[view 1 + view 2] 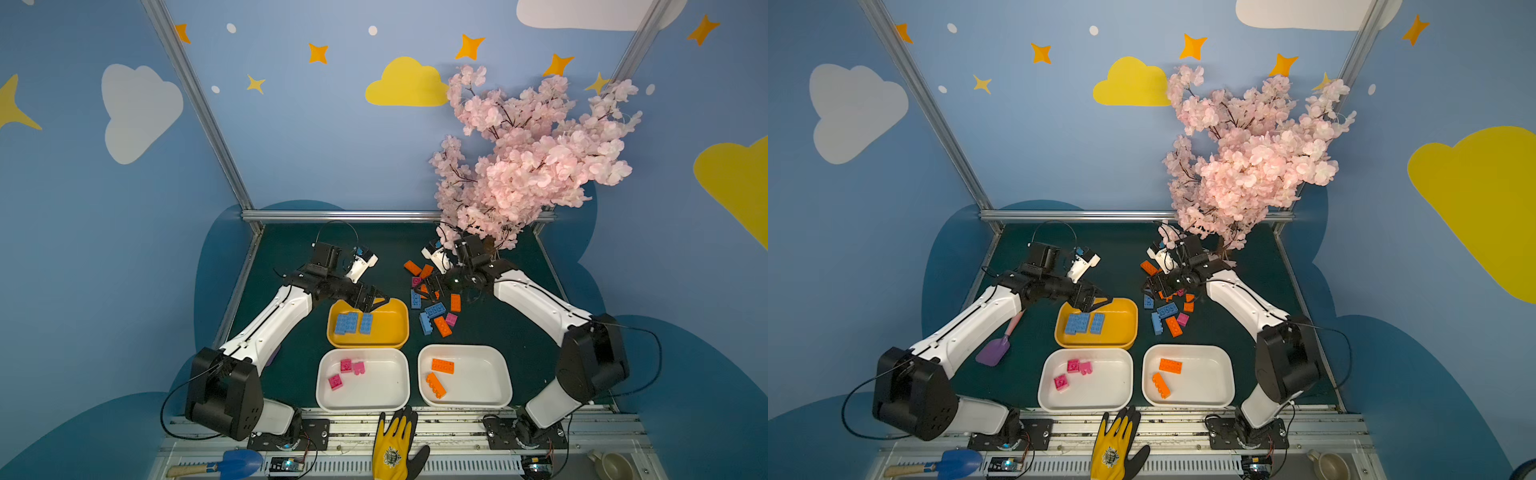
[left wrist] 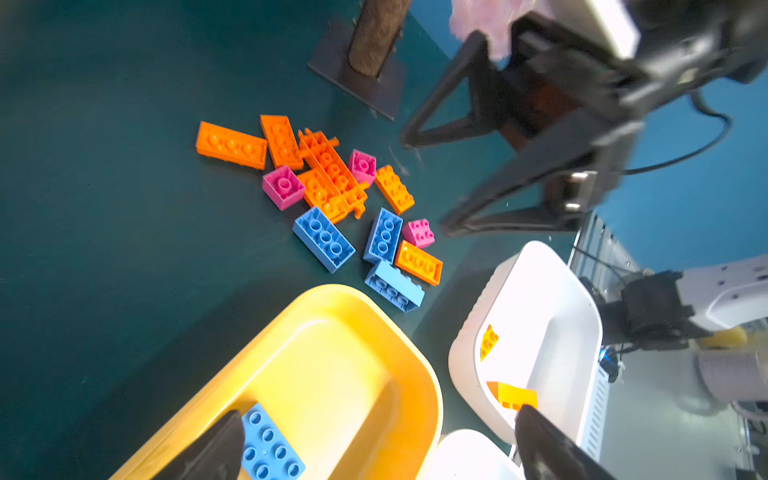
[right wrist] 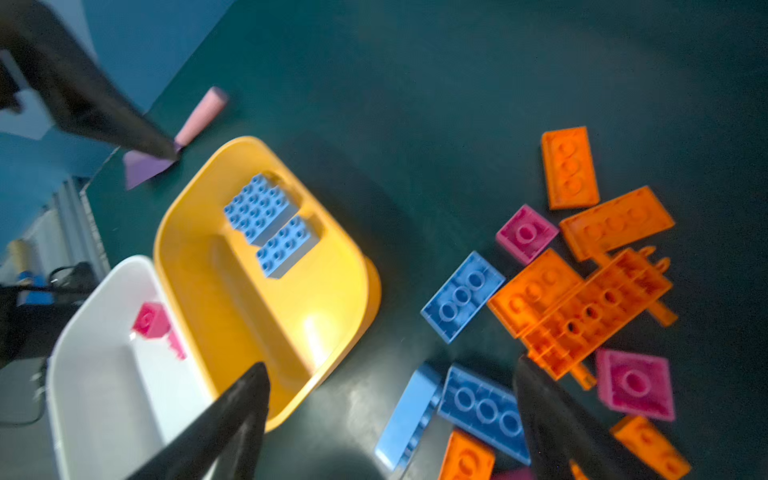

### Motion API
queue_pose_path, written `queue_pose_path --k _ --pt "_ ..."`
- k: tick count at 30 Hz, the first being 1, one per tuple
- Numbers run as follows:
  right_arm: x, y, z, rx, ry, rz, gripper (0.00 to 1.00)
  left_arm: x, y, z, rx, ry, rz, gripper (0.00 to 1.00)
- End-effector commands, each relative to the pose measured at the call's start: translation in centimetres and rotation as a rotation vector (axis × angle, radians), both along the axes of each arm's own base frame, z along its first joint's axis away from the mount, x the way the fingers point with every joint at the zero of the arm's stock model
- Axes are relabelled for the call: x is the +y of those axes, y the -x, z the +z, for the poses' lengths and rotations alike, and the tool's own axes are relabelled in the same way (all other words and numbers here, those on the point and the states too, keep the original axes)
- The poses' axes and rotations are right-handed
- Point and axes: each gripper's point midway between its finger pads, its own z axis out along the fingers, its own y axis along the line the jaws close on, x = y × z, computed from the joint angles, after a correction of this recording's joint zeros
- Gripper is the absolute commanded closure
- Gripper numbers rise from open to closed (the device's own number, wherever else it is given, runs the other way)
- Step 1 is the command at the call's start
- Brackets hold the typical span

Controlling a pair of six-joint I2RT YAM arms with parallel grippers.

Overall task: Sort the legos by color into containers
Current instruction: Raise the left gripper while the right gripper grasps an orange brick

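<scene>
We see a dark green tabletop (image 1: 374, 249) boxed in by blue walls painted with clouds and stars, with an artificial pink blossom tree (image 1: 528, 158) at its far right corner.

The left arm reaches in from the near left. Its left gripper (image 1: 377, 304) hangs over the far edge of the yellow-orange plastic tray (image 1: 390, 328), jaws spread wide and empty. Light-blue studded bricks (image 1: 353, 323) lie in that tray.

The right arm bends over the loose pile of blue, orange and pink bricks (image 1: 435, 309). The right gripper (image 1: 429, 289) sits low above it, jaws parted with nothing between them (the left wrist view shows this plainly).

Nearer us, one white plastic tray (image 1: 382, 390) holds three pink bricks, and the other white tray (image 1: 478, 382) holds two orange ones.

A purple spatula (image 1: 994, 351) with a pink handle shows whole in a top view. The left wrist view shows the tree's brown trunk (image 2: 374, 37).
</scene>
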Motion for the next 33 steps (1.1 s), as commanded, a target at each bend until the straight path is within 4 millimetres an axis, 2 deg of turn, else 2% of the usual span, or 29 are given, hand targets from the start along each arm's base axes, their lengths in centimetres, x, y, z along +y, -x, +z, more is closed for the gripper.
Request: queue_pose_path --k 1,5,9,16,22,25,33 --pt "-0.1 -2.5 -1.4 -0.024 0.1 -0.019 0.12 0.3 0.0 1.1 -0.007 0.047 0.012 0.0" --pt "0.8 -5.4 -3.0 -0.018 0.141 -0.035 0.13 0.9 -0.1 1.0 -0.002 0.045 0.032 0.0" --pt "0.9 -7.8 -5.2 -0.029 0.211 -0.06 0.14 1.5 0.0 0.6 0.006 0.039 0.051 0.0" --pt "1.1 -11.1 -8.0 -0.052 0.289 -0.105 0.16 2.4 -0.1 -0.2 0.021 0.039 0.084 0.0" --pt "1.3 -12.8 -10.2 -0.035 0.333 -0.123 0.2 2.9 -0.1 -0.7 0.031 0.034 0.104 0.0" --pt "1.4 -13.3 -11.1 -0.011 0.339 -0.116 0.25 2.8 -0.1 -1.0 0.04 0.042 0.102 0.0" --pt "2.4 -13.5 -13.1 0.017 0.328 -0.088 0.37 2.9 -0.1 -1.5 0.052 0.036 0.103 0.0"
